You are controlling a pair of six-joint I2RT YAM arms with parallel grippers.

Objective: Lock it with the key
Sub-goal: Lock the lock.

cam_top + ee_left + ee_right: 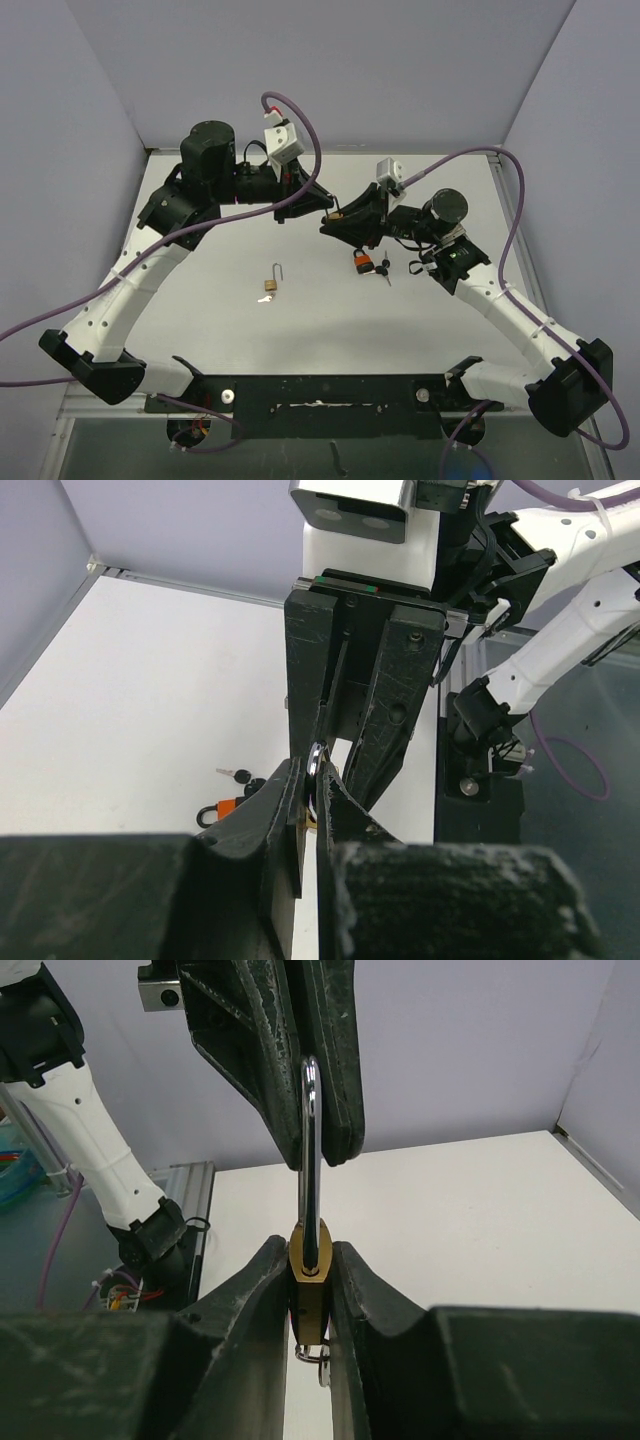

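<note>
A brass padlock (311, 1260) is held in the air between my two grippers, above the middle of the table (200, 290). My right gripper (310, 1252) is shut on its brass body. My left gripper (312, 780) is shut on its silver shackle (310, 1130), which stands straight up from the body. A key ring (316, 1352) hangs under the body between the right fingers. In the top view the two grippers meet tip to tip, left (318, 200) and right (336, 222). Whether a key sits in the keyhole is hidden.
A second small brass padlock (272, 282) with its shackle open lies on the table left of centre. An orange padlock (361, 263) with black-headed keys (383, 270) lies under the right arm; it also shows in the left wrist view (226, 809). Grey walls enclose three sides.
</note>
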